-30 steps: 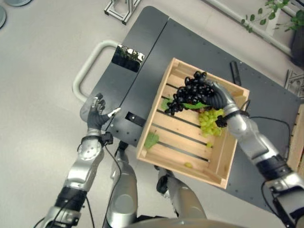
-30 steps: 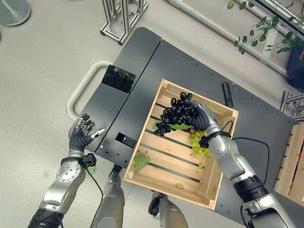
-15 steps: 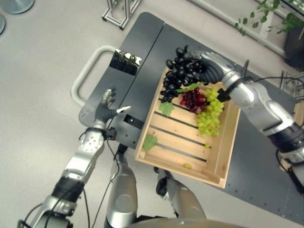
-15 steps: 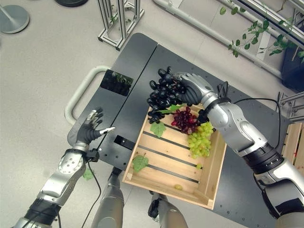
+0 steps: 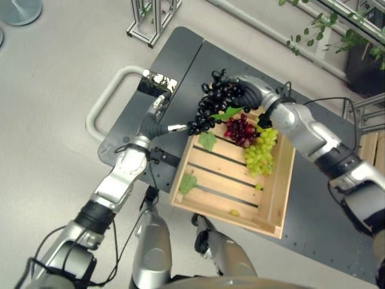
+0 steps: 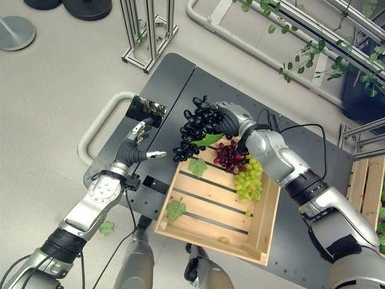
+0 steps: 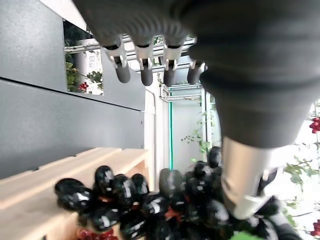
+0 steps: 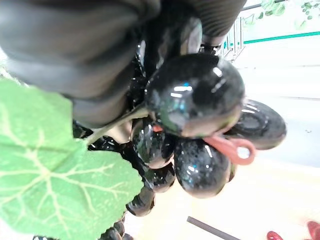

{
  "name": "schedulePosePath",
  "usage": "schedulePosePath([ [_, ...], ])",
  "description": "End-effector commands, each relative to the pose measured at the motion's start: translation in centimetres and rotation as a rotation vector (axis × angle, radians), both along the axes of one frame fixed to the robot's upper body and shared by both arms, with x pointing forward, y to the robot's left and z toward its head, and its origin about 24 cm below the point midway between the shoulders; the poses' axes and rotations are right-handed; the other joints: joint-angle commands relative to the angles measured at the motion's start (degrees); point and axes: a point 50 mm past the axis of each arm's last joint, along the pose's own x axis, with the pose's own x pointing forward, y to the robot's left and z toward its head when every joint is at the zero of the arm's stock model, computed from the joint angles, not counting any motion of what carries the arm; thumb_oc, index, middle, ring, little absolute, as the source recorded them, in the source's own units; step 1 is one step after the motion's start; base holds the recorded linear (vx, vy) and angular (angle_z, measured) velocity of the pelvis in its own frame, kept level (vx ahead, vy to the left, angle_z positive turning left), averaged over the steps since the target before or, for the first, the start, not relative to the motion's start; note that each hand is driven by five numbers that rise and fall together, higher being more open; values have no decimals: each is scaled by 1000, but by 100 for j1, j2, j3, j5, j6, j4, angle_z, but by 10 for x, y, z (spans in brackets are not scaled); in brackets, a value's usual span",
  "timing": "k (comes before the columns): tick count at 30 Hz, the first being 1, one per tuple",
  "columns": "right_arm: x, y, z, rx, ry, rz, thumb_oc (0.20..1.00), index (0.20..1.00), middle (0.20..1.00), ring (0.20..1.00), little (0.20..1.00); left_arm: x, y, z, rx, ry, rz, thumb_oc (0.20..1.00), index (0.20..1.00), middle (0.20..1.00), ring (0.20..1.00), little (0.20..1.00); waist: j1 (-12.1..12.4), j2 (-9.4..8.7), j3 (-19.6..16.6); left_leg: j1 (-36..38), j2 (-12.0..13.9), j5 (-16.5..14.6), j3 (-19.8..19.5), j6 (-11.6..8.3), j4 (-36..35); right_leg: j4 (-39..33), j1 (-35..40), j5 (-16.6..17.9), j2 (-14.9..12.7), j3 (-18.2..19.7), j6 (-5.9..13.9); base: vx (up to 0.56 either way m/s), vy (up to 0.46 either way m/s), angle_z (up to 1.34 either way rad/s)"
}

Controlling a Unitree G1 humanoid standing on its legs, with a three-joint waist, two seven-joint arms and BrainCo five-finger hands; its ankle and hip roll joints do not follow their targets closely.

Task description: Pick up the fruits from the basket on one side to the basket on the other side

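A bunch of black grapes [image 6: 195, 126] with a green leaf hangs over the far left corner of the wooden crate [image 6: 210, 244], above its rim. My right hand [image 6: 229, 118] is shut on the top of the bunch, whose grapes fill the right wrist view [image 8: 192, 100]. My left hand [image 6: 133, 150] is open just left of the bunch, its fingers straight [image 7: 146, 70] and its thumb pointing at the grapes [image 7: 135, 195]. Red grapes [image 6: 228, 155] and green grapes [image 6: 246, 180] lie in the crate with loose leaves.
The crate rests on a dark cart top [image 6: 174, 84] with a grey handle [image 6: 96, 129] on its left. A second wooden crate [image 6: 364, 186] stands at the right edge. A metal frame [image 6: 147, 30] and plants stand beyond the cart.
My right hand has lifted the black grapes out of the crate and carried them to its far left corner. My left hand has come up and right, close to the bunch.
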Motion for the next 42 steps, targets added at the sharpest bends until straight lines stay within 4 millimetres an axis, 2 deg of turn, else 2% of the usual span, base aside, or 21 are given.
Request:
schedulePosePath([
  [1, 0, 14, 4, 23, -39, 53, 200, 200, 200, 200, 200, -6, -10, -20, 31, 6, -25, 1000, 1000, 1000, 1000, 1000, -224, 92, -934, -118, -242, 183, 10, 367, -607, 370, 94, -460, -505, -84, 650, 17, 9, -6],
  [6, -3, 19, -12, 87, 4, 67, 200, 200, 200, 200, 200, -7, -11, -48, 62, 101, 11, 1000, 1000, 1000, 1000, 1000, -302, 159, -1096, -81, -234, 167, 26, 367, -607, 369, 120, -478, -502, -82, 652, 6, 1, -1],
  [15, -15, 41, -35, 189, 73, 141, 200, 200, 200, 200, 200, -10, -27, -63, 46, 148, 6, 1000, 1000, 1000, 1000, 1000, -389, 226, -1309, -42, -212, 143, 61, 366, -607, 364, 142, -495, -480, -52, 645, 0, 0, 0],
  [24, -31, 66, -56, 349, 136, 201, 200, 200, 200, 200, 200, -8, -37, -62, -70, 135, 91, 1000, 1000, 1000, 1000, 1000, -460, 249, -1425, 24, -196, 128, 65, 373, -607, 379, 189, -530, -454, -28, 621, 0, 0, 0],
  [30, -39, 82, -65, 461, 181, 234, 200, 200, 200, 200, 200, -4, -45, -55, -63, 93, 107, 1000, 1000, 1000, 1000, 1000, -502, 257, -1447, 66, -171, 122, 107, 373, -607, 425, 194, -549, -446, 1, 616, 0, 0, 0],
  [38, -49, 98, -69, 566, 231, 291, 200, 200, 200, 200, 200, -5, -45, -60, -82, 106, 134, 1000, 1000, 1000, 1000, 1000, -540, 292, -1515, 135, -159, 98, 132, 383, -607, 447, 239, -576, -449, 5, 614, 7, 0, -2],
  [42, -56, 108, -65, 602, 244, 351, 200, 200, 200, 200, 200, -4, -44, -62, -66, 111, 146, 1000, 1000, 1000, 1000, 1000, -546, 296, -1550, 165, -145, 79, 154, 382, -607, 439, 257, -575, -449, 14, 616, 7, 0, -2],
])
